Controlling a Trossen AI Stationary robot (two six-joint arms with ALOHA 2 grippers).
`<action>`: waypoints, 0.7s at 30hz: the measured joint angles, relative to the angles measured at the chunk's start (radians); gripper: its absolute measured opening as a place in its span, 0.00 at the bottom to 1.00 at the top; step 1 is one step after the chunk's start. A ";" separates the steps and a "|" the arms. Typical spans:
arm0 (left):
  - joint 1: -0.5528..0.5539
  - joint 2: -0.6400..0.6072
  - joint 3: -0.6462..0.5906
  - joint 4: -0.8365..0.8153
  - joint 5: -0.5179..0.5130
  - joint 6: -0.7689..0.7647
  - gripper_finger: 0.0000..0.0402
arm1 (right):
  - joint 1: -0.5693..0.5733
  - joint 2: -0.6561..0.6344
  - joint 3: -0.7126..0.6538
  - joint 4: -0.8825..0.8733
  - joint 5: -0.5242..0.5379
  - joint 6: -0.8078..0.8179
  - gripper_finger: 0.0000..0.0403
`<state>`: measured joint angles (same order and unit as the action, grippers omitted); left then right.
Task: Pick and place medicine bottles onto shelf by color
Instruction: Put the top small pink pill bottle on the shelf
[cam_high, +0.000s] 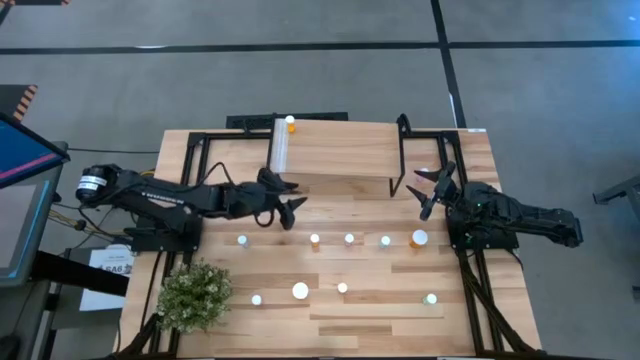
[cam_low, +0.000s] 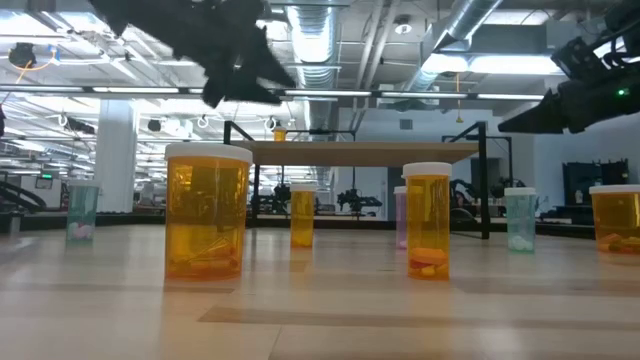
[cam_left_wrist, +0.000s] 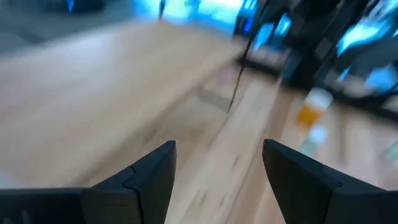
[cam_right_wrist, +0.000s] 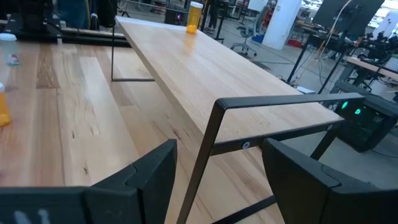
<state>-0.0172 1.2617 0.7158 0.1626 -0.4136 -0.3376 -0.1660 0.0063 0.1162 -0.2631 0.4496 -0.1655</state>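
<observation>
Left tool (cam_high: 290, 200), spread wide and empty at centre-left, risks toppling spaced-out medicine bottles (cam_high: 314, 239) in front of the shelf (cam_high: 335, 148) when descending.

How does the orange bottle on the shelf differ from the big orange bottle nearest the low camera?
The bottle on the shelf stands raised on the shelf, at its far left corner; the big orange bottle stands on the tabletop. The first looks narrower, the second wide. Both are upright, orange and white-capped.
</observation>
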 joint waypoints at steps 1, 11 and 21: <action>0.007 0.000 0.000 0.053 0.014 0.015 0.57 | 0.000 0.000 0.000 -0.001 0.000 0.000 0.65; 0.016 0.000 0.001 0.290 0.070 0.123 0.57 | 0.000 0.000 0.000 0.000 0.000 0.000 0.65; -0.036 0.000 0.001 0.322 0.131 0.089 0.57 | 0.000 0.000 0.000 0.010 -0.004 0.068 0.65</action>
<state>-0.0532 1.2613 0.7166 0.4850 -0.2831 -0.2485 -0.1658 0.0063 0.1162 -0.2527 0.4456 -0.0976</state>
